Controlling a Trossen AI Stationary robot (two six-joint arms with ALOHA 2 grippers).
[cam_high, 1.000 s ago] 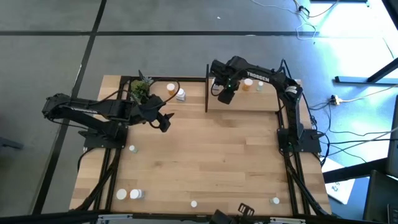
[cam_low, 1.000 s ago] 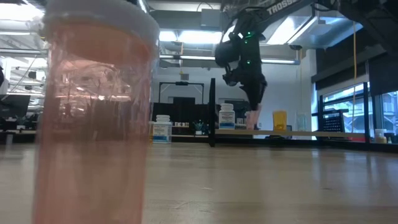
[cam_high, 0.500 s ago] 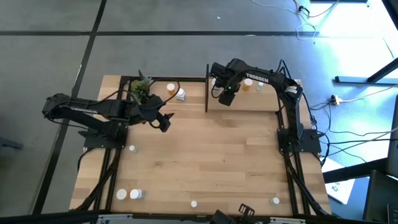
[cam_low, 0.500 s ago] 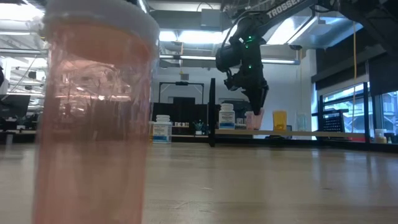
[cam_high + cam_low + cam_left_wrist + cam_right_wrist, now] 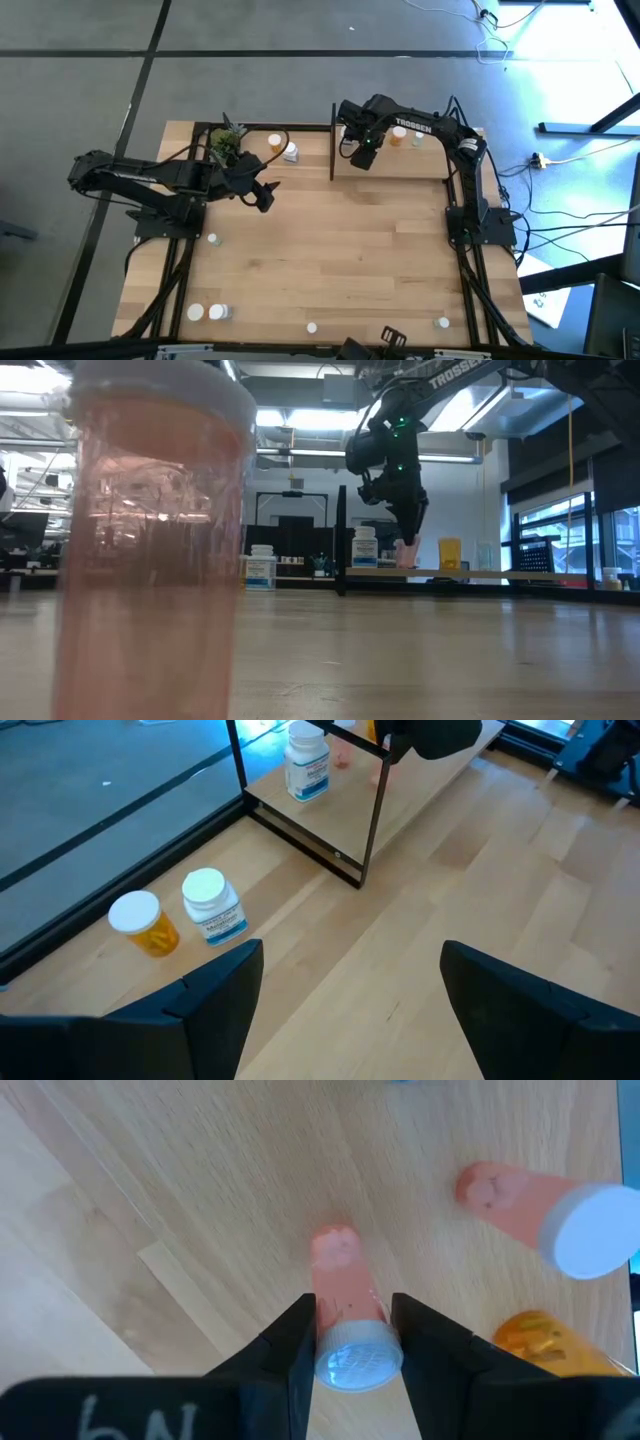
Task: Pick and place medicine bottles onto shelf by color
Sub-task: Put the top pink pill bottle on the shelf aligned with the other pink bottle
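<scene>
Light wood-grain shelf (image 5: pixel 200 1190): right tool (image 5: pixel 350 1342) clamps a translucent pink cylindrical bottle (image 5: pixel 345 1315); left tool (image 5: pixel 345 990) released above the worktop (image 5: pixel 480 870).

The wooden table (image 5: pixel 350 260) stands on a grey floor (image 5: pixel 250 60) crossed by dark seam lines. To one side of the table, cables (image 5: pixel 570 225) trail over the floor, and a white power plug (image 5: pixel 537 160) lies among them. Looking level across the tabletop, the room behind is a workshop with a white back wall (image 5: pixel 300 475), bright ceiling light panels (image 5: pixel 300 420) and exposed ducts overhead. Tall windows (image 5: pixel 560 545) with dark frames show daylight at one side. At the other side, desks and dim equipment (image 5: pixel 25 545) fill the space.
</scene>
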